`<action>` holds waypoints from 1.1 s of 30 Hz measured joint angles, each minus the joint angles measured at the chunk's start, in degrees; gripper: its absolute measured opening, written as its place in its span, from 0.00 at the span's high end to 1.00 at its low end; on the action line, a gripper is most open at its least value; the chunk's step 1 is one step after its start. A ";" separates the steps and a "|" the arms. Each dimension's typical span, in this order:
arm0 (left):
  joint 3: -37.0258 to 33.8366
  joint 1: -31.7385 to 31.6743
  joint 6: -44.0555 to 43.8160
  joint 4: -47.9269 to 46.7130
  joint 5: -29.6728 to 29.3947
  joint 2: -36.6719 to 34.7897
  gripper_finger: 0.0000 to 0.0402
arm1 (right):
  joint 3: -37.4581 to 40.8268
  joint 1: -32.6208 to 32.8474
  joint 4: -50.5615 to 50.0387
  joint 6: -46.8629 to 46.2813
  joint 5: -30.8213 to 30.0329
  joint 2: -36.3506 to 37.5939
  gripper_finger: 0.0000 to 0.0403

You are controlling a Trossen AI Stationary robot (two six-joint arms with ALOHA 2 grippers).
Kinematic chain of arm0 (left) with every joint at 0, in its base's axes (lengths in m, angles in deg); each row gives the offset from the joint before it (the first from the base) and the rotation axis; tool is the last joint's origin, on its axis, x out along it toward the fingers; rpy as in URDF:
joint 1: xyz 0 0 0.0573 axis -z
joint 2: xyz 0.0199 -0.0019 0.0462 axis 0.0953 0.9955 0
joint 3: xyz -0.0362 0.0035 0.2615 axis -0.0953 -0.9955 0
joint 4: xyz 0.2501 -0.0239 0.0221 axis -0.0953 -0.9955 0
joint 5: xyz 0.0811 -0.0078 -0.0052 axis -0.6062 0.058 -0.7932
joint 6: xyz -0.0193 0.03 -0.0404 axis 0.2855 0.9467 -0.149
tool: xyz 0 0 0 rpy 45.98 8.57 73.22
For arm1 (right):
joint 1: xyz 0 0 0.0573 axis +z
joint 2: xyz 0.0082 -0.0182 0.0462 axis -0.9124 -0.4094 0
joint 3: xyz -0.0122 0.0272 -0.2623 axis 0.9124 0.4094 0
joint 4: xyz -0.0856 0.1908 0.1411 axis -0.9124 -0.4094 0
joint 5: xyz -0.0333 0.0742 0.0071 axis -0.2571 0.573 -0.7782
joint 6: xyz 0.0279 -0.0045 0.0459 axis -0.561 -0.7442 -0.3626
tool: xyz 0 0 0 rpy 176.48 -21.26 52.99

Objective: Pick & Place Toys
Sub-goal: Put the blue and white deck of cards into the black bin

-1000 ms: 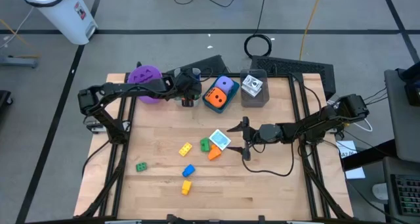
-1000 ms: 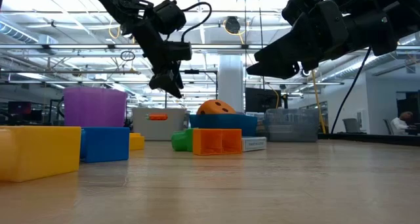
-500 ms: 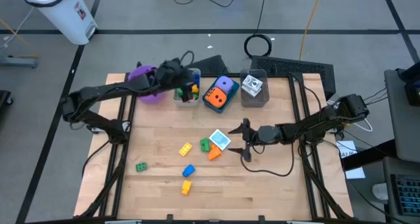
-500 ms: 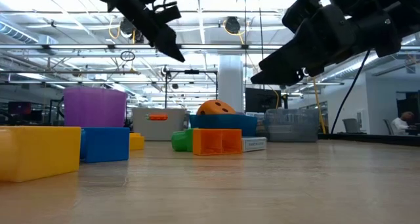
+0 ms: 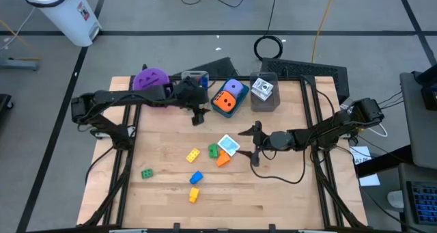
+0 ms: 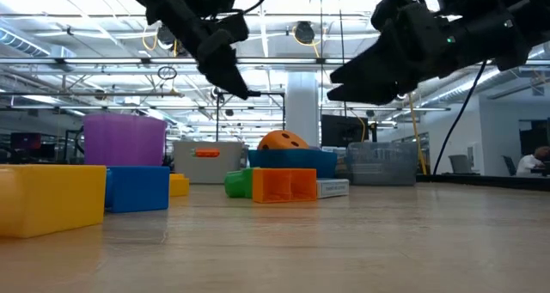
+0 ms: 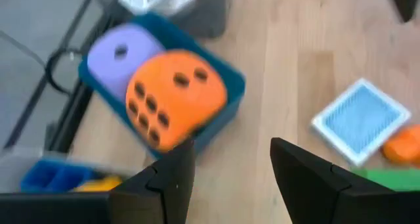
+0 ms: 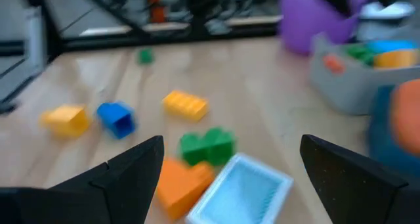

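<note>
Orange die (image 7: 172, 99) dots clear from left wrist; left gripper (image 7: 226, 178) and right gripper (image 8: 226, 175) jaws released, empty.

Desk (image 5: 287, 185): pale wood, smooth, matt, visible grain; bricks (image 5: 194, 154): smooth plastic with slight gloss; orange die (image 7: 174, 96): smooth matt surface, dark recessed dots; blue bin (image 7: 226, 109): smooth plastic; claw fingers (image 7: 308, 178): dark, matt.

Scattered bricks (image 8: 186, 104) beyond gaping tool (image 8: 230, 168)

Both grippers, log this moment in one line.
left gripper: open, empty, beside blue bin | right gripper: open, empty, beside printed card
</note>
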 joint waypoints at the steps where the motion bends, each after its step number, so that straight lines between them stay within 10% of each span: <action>1: 0.00 0.46 0.19 1.92 -0.01 0.71 0.49 | 0.00 0.08 0.76 0.13 -1.79 0.00 0.14; 13: 0.04 7.92 -10.35 39.33 14.36 10.16 0.52 | -7.44 -1.36 -9.19 1.84 -4.68 0.02 0.14; 33: -11.56 7.93 -10.97 46.73 13.87 3.29 0.62 | -9.58 -4.51 -18.73 -5.07 -4.47 -0.81 0.14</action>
